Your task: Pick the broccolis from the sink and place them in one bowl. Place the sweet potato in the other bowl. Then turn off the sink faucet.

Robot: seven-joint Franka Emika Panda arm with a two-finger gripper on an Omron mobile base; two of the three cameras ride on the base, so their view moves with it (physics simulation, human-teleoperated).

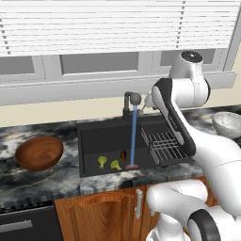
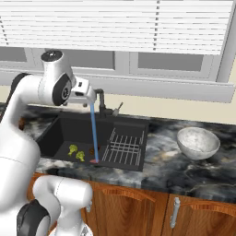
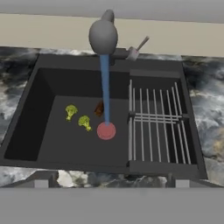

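We see 2 broccolis (image 3: 71, 111) (image 3: 84, 122) on the sink (image 3: 57, 131) floor beside the sweet potato (image 3: 99, 108), water streaming from the faucet (image 3: 103, 35). Our gripper (image 3: 109, 181) hangs above, spread wide and empty.

We see the sweet potato (image 3: 99, 109) only in part: ahead of the jaws, the blue water stream (image 3: 105, 89) crosses its right side, leaving a small brown sliver we cannot shape out. The two broccolis (image 3: 78, 117), left of the stream, are too small to read beyond bumpy heads. In the left base view the arm hides part of the wire rack (image 1: 162, 146), and the grey speckled bowl (image 1: 229, 124) is cut by the right edge. The gripper's fingertips show along the hand view's lower edge, so we can judge them by sight.
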